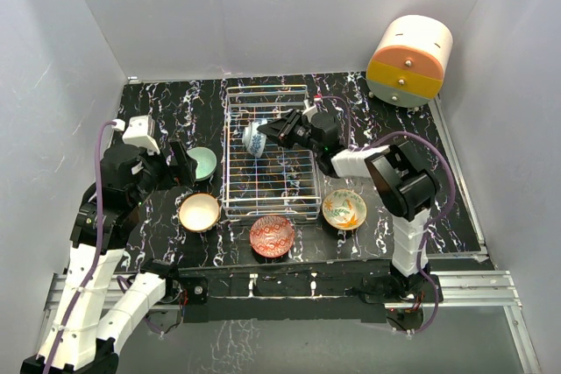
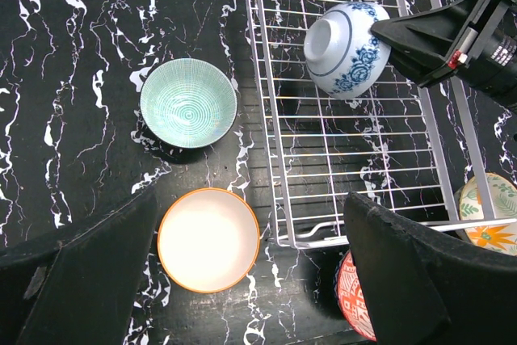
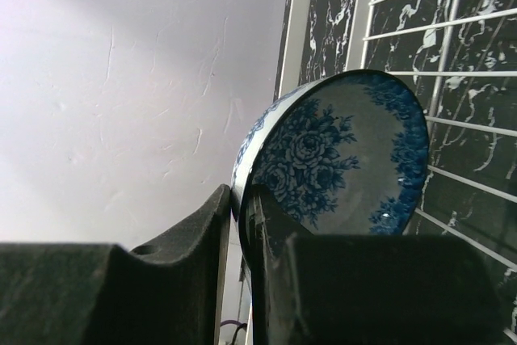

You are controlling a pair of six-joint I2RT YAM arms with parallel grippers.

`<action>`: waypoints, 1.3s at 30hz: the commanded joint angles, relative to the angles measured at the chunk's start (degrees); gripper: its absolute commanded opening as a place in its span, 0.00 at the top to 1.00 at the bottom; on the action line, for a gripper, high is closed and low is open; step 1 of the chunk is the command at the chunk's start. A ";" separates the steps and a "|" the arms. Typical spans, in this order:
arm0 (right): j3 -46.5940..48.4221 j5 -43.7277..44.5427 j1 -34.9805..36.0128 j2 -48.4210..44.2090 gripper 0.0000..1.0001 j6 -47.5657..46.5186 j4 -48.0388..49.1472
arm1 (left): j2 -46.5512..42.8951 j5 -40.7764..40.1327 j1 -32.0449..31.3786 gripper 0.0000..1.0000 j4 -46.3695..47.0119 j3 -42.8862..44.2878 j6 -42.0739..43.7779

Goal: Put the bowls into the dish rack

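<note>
The wire dish rack [image 1: 272, 186] lies mid-way across the black marbled table [image 1: 175, 102], its near half bare grid. The right gripper [image 3: 240, 199], jaws narrow, pinches the rim of the blue-white floral bowl [image 2: 347, 62], which is tipped on its side in the rack's far end. The left gripper [image 1: 182, 164] gapes wide near the ribbed mint bowl [image 2: 188, 103] and the cream bowl [image 2: 208, 240], both just left of the rack's edge. The bowls are glossy ceramic and the rack's wires are thin and silvery.

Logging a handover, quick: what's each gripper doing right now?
Left gripper: open, holding nothing.
Right gripper: fingers closed on the rim of the blue floral bowl.
</note>
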 commanded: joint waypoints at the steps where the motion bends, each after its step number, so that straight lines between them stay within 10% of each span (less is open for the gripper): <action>1: -4.21 1.62 -1.52 -0.28 0.84 -2.26 -4.33 | -0.65 -0.62 -0.32 0.03 -1.12 0.90 0.47; 39: -6.17 8.21 -4.51 -9.04 0.70 -12.50 -24.31 | -1.13 0.79 -0.37 0.03 0.99 -2.26 -0.93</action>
